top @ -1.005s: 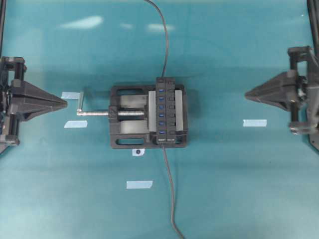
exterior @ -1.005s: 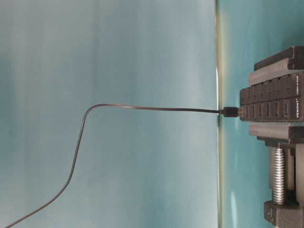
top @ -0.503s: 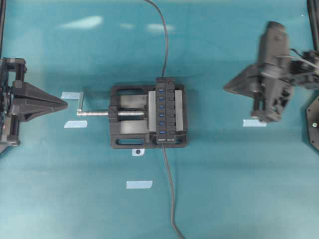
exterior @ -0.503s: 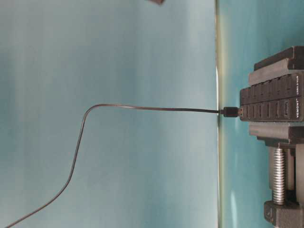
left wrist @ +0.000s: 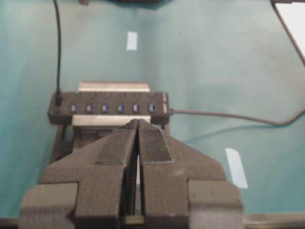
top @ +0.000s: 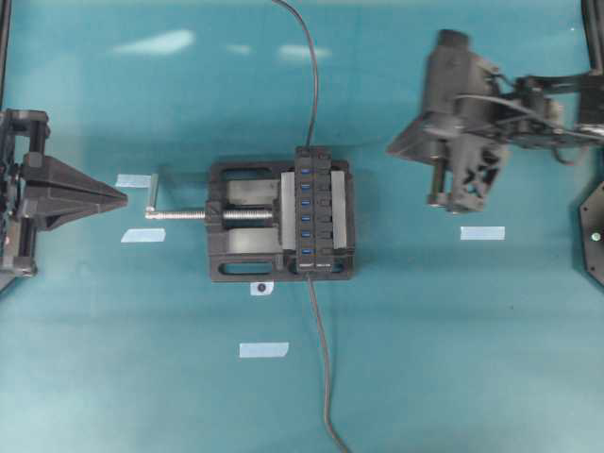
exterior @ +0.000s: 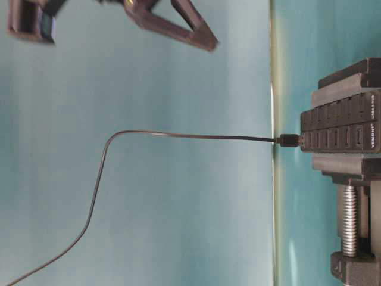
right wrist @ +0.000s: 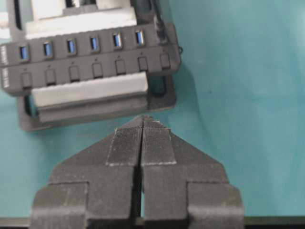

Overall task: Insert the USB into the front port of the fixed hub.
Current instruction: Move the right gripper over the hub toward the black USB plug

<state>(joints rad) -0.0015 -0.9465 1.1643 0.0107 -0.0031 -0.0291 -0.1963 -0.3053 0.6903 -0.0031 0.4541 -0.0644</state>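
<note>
Right gripper (top: 394, 149): jaws pressed together, nothing between them. It hangs above the table to the right of the vise (top: 236, 264), well apart from it, tip pointing toward the hub.

Left gripper (top: 121, 196): jaws also together and empty, parked at the left, just off the vise's screw handle (top: 154, 196).

Fixed hub (top: 321, 212): clamped in the vise, ports facing up.

USB (exterior: 290, 140): stands at the hub's end port, the end away from the white print. Its thin cable (exterior: 178, 136) rises straight off it, then bends away. From table level the plug body meets the hub face, but I cannot tell how deep it sits. A second cable (top: 321, 359) leaves the printed end; that one is not my concern.

Step in hand, as I judge it: bring the right gripper to the plug.

Notes for doing it well:
- Part the jaws before I descend; as they stand, they can only knock the plug.
- Take the plug by its moulded body, not by the cable, which would bend and give no push.
- Keep my wrist square to the port and drive straight along the plug's own line.
- The vise holds the hub, so no bracing is needed; left gripper keeps clear.
- Risk: a skewed push jams the plug.
</note>
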